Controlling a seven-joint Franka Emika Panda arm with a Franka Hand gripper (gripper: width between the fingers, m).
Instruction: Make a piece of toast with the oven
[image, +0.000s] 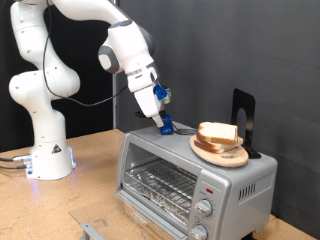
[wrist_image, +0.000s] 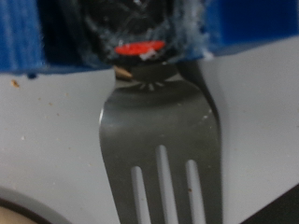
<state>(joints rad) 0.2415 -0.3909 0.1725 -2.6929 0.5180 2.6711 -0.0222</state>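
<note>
The piece of toast (image: 218, 132) lies on a round wooden plate (image: 228, 155) on top of the silver oven (image: 170, 150). The oven's glass door is folded down open and the wire rack (image: 160, 184) shows inside. My gripper (image: 165, 126), with blue fingers, is low over the oven's top, left of the plate in the exterior view. In the wrist view the gripper (wrist_image: 140, 56) is open over the handle of a metal fork (wrist_image: 163, 140), whose tines point out over the grey oven top (wrist_image: 47, 140). The toast does not show in the wrist view.
A black upright stand (image: 243, 118) is behind the plate on the oven. Round knobs (image: 205, 207) run down the oven's right side. The robot base (image: 48, 155) stands on the wooden table (image: 90, 190) at the exterior view's left.
</note>
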